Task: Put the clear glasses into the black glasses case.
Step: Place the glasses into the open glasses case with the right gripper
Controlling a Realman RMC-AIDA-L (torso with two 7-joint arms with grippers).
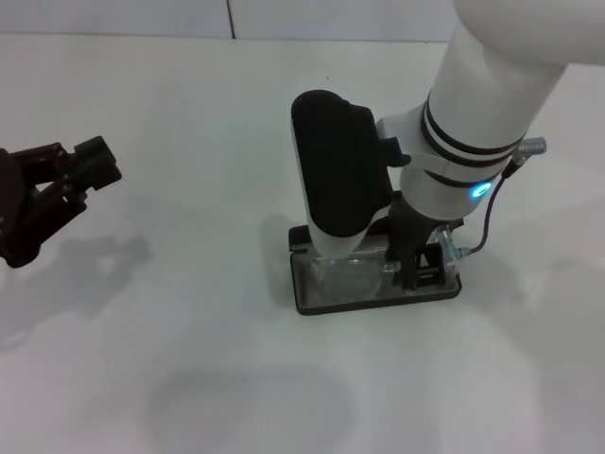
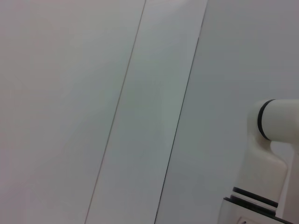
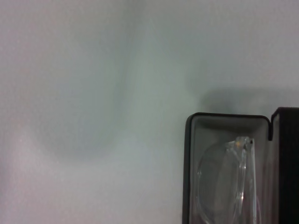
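The black glasses case (image 1: 378,301) lies open in the middle of the white table, its lid (image 1: 336,180) standing upright at the back. The clear glasses (image 1: 345,274) rest in the grey-lined tray. My right gripper (image 1: 418,270) reaches down into the right end of the tray, right at the glasses. The right wrist view shows a corner of the case (image 3: 187,163) with the clear glasses (image 3: 224,177) inside. Far from the case, my left gripper (image 1: 80,168) hangs nearly closed at the left edge.
White tabletop (image 1: 189,359) surrounds the case on all sides, with a seam along the back (image 1: 230,19). The left wrist view shows only pale panels and a piece of the white right arm (image 2: 271,154).
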